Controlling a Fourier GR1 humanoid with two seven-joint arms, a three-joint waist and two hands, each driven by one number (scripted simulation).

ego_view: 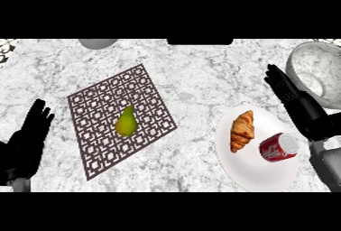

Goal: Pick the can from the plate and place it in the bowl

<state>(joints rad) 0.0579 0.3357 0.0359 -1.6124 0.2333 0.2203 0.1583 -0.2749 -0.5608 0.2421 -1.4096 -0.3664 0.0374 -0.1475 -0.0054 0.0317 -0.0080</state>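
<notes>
Marble bench (200,72); the can (278,147) stands on its plate (256,173), light, slick; I'd grip its sides, right hand (296,101) fingers straight.

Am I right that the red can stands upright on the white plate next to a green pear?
Not quite: the head view shows the red can upright on the white plate next to a golden-brown croissant; the green pear lies on the dark patterned mat.

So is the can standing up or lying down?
Standing up. The can stands upright on the plate, its silver top facing up, beside the croissant.
</notes>
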